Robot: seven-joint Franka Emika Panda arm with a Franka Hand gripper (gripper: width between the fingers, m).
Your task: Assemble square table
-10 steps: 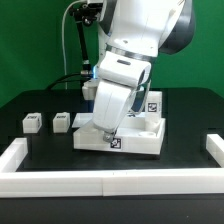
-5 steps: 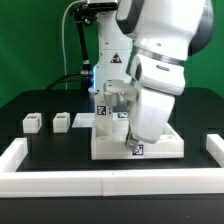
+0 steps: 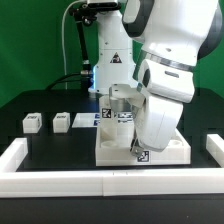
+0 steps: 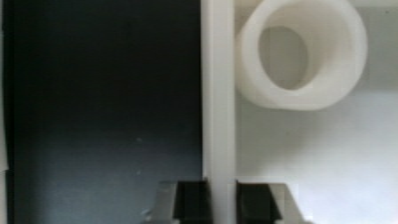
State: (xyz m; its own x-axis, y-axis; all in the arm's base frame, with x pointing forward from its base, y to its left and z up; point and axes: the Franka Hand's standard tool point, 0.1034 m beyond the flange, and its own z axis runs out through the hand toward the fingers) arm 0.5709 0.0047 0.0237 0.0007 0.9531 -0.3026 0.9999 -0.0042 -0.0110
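Note:
The square table's white slab [image 3: 110,148] lies on the black table, close to the front wall, with a tag on its near edge. My gripper [image 3: 139,148] reaches down onto that near edge and is shut on it. In the wrist view the slab's thin edge [image 4: 219,90] runs straight between the two dark fingers [image 4: 180,202], with my gripper [image 4: 221,192] clamped on it. A round corner socket [image 4: 295,55] shows beside the edge. Two small white leg blocks [image 3: 32,122] [image 3: 61,121] stand at the exterior view's left.
A long white border wall [image 3: 90,182] runs along the front and up both sides. The marker board [image 3: 112,114] lies behind the slab, partly hidden by the arm. A second white robot arm [image 3: 76,45] stands at the back.
My gripper has slid the slab toward the exterior view's right and a little nearer the front wall, staying shut on its edge. The leg blocks have not moved.

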